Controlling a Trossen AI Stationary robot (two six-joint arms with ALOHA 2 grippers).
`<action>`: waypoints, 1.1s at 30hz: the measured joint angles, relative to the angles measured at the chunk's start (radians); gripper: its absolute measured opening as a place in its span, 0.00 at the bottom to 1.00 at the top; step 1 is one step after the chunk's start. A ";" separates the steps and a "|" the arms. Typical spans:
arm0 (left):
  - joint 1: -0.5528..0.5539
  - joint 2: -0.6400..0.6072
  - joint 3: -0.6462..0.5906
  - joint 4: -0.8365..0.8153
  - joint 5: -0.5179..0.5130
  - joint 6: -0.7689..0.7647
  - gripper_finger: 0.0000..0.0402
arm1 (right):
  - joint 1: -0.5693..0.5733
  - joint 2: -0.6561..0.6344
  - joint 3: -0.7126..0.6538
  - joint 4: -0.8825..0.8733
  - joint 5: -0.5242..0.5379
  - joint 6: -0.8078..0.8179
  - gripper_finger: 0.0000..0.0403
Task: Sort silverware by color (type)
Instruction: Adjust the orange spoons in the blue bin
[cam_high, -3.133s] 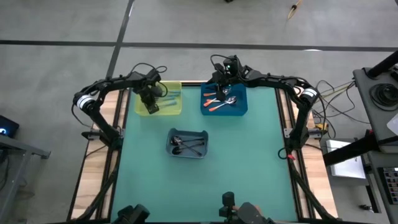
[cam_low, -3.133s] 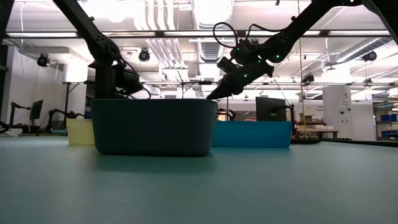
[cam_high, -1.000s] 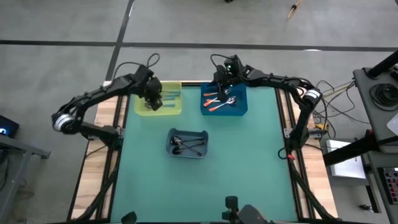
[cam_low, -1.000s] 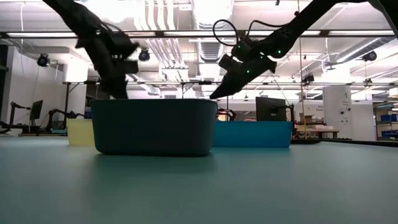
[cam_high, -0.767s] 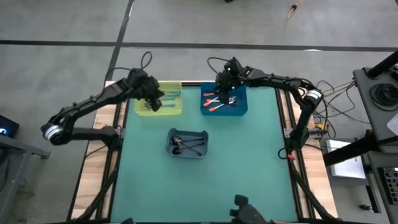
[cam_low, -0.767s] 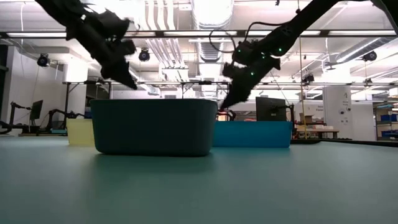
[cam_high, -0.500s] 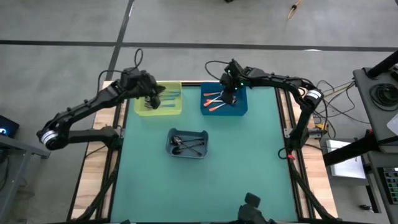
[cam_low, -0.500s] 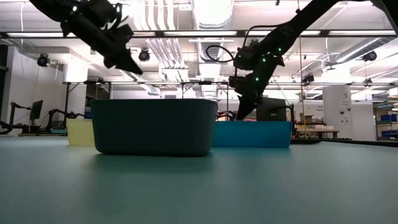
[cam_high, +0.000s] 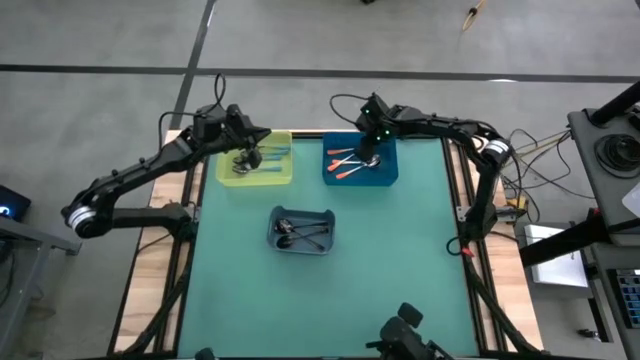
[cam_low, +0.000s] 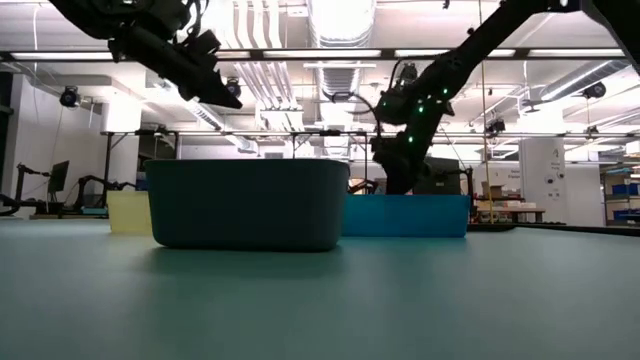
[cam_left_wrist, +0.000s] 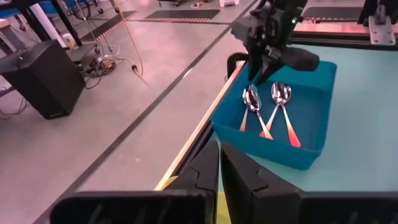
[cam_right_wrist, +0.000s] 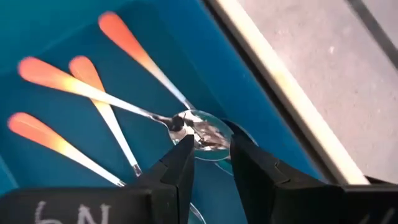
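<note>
Orange-handled spoons (cam_high: 345, 165) lie in the blue bin (cam_high: 388, 178) at the far right. My right gripper (cam_right_wrist: 208, 149) is open and points down into this bin. Its fingertips stand on either side of a shiny spoon bowl (cam_right_wrist: 202, 134); the left wrist view shows it (cam_left_wrist: 260, 74) over the spoons from the side. Light-blue-handled spoons (cam_high: 272, 155) lie in the yellow bin (cam_high: 225, 175). Above that bin my left gripper (cam_low: 230, 100) is raised, shut and holds nothing. Dark spoons (cam_high: 300, 232) lie in the grey bin (cam_high: 303, 248) in the middle. My right gripper comes from above with one fingertip (cam_right_wrist: 183, 149) on each side of the bowl end of the orange-handled spoons. The spoons lie flat on the bin's floor. I cannot tell whether the fingertips touch the bowl.
The three bins stand on the green table top (cam_high: 400, 270), whose near half is bare. In the low view the grey bin (cam_low: 245, 205) hides most of the yellow bin (cam_low: 128, 212) and part of the blue bin (cam_low: 410, 215).
My left gripper has risen out of the yellow bin and tipped from pointing down to nearly level, staying shut. My right gripper has sunk toward the blue bin, rolled, and turned to point more steeply down over the spoon bowls; its opening looks unchanged.
</note>
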 joint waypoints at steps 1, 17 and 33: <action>0.000 0.003 0.000 0.000 0.000 0.004 0.00 | 0.002 0.011 0.000 -0.001 0.002 -0.001 0.24; 0.000 0.042 0.000 0.042 0.000 0.078 0.00 | 0.005 0.088 -0.005 0.019 0.104 -0.046 0.24; 0.000 0.042 0.000 0.053 0.000 0.078 0.00 | 0.009 0.087 -0.023 -0.049 0.104 -0.027 0.24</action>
